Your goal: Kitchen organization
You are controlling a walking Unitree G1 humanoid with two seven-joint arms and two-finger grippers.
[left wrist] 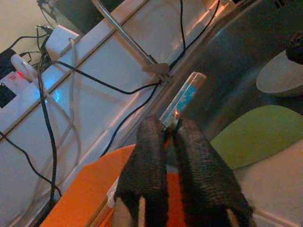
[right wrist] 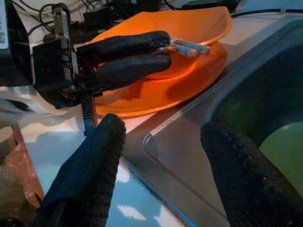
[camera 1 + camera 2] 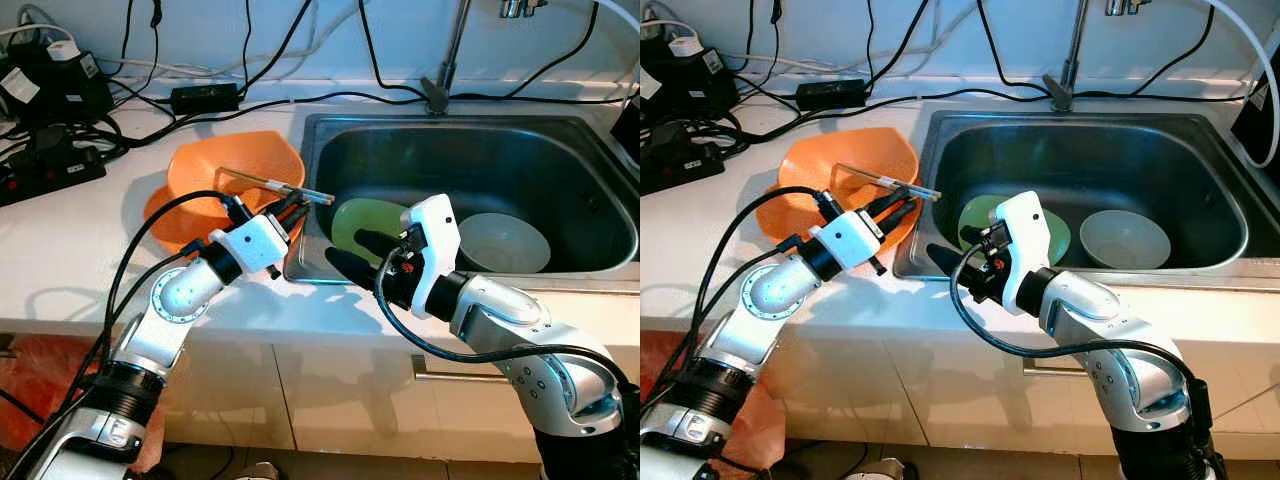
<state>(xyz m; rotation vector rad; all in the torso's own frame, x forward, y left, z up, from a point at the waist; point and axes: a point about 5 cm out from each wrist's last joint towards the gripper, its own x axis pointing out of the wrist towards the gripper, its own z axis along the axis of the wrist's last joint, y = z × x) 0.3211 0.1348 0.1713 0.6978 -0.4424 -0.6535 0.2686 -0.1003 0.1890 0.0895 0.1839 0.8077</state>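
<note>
Evidently we pinch the thin clear-handled utensil [image 3: 285, 186] in our left gripper [image 3: 292, 207], fingers closed tight, holding it above the stacked orange plastic bowls [image 3: 240, 165] — likely to drop it in. Our right gripper [image 3: 350, 252] waits spread and empty over the steel sink's [image 3: 560, 150] near rim.

Black cables [image 3: 270, 60] and a power strip [image 3: 45, 165] clutter the counter [image 3: 60, 250] well to the left of a tap [image 3: 445, 60]
</note>
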